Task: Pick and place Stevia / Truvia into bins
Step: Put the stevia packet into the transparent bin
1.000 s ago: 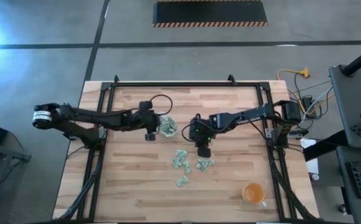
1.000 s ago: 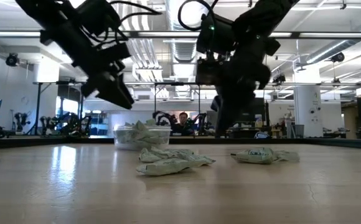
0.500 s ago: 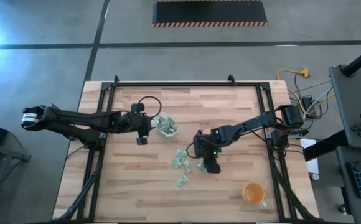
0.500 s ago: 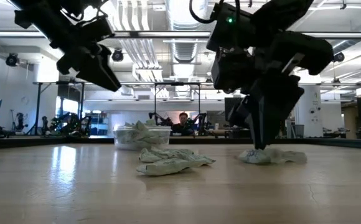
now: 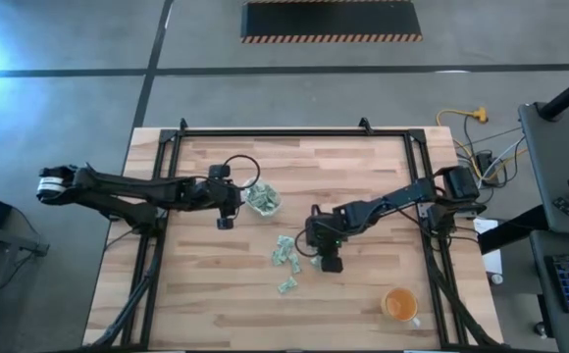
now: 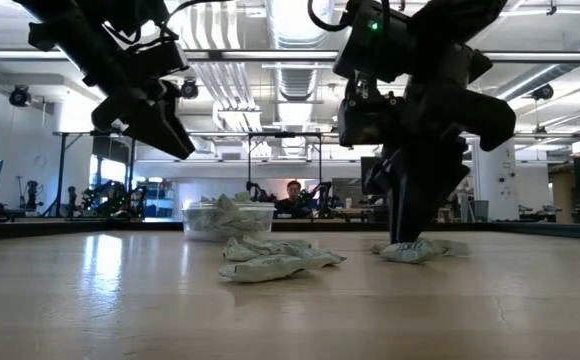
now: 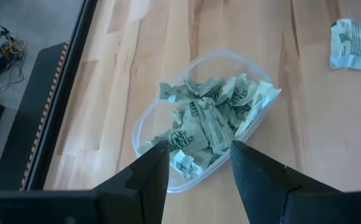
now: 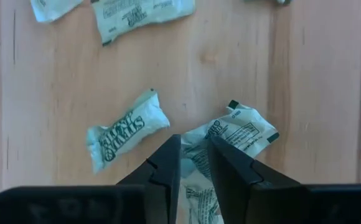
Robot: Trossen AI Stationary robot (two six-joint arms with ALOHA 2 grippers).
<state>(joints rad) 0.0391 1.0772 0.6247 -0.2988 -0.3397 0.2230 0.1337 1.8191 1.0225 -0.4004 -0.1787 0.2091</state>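
Several pale green and white Stevia packets [image 5: 284, 257] lie loose on the wooden table, toward its near side. More packets fill the clear tub [image 5: 262, 199], which stands on the table near its middle and shows in the left wrist view [image 7: 144, 127]. My left gripper [image 7: 196, 163] is open and hovers just left of the tub [image 6: 228, 218], above the table. My right gripper [image 5: 326, 261] is down at the right end of the loose packets, part open around one crumpled packet [image 8: 238, 132]. My right gripper has one bunched end of a crumpled packet between its two parted fingers [image 8: 168, 163]. The fingers come from above, pointing down. The rest of the packet [image 6: 415, 250] lies on the table beside them.
An orange cup [image 5: 399, 306] stands near the table's near right corner. Other loose packets [image 8: 127, 132] lie next to the one between my right gripper's fingers, and one lies right of the tub [image 7: 353, 38]. A black metal frame [image 5: 294, 132] rims the table.
My right gripper has moved from the table's middle toward the near edge and come down onto the rightmost loose packets. My left gripper has drawn back from the tub toward the table's left and risen a little.
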